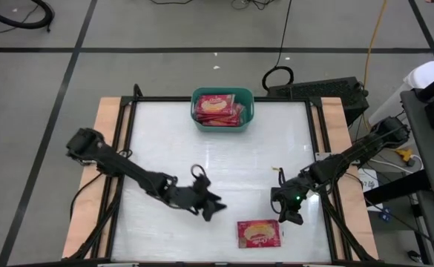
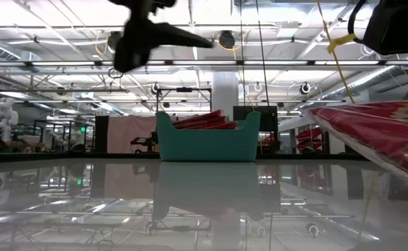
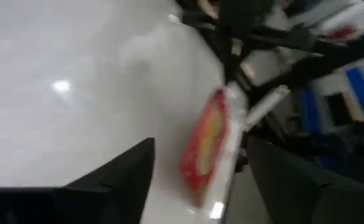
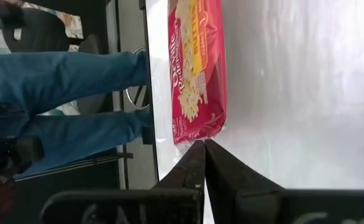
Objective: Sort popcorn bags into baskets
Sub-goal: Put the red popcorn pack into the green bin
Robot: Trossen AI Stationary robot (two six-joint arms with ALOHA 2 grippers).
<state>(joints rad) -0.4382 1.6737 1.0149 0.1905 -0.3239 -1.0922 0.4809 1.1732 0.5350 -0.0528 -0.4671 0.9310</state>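
Observation:
One red popcorn bag (image 1: 259, 233) shows near the white table's near edge, picture side up; the right wrist view shows this bag (image 4: 197, 68) too. The teal basket (image 1: 222, 122) stands at the far edge with several red bags (image 1: 218, 107) stacked in it. My left gripper (image 1: 218, 209) hovers open to the left of the lone bag, which shows between its fingers (image 3: 203, 146) farther off. My right gripper (image 4: 204, 143) is shut, low at the bag's right-hand end (image 4: 194, 134). In the low view the bag (image 2: 385, 132) fills the right side. My right gripper has its shut fingertips (image 4: 197, 152) right at the end edge of the bag (image 4: 193, 138), coming level from the table's right. I cannot tell whether they touch it.
A person in blue jeans (image 4: 76, 74) stands beyond the table's edge. A black frame (image 1: 317, 141) runs round the table top. Bare white table (image 1: 217, 163) lies between the grippers and the basket (image 2: 207, 143).

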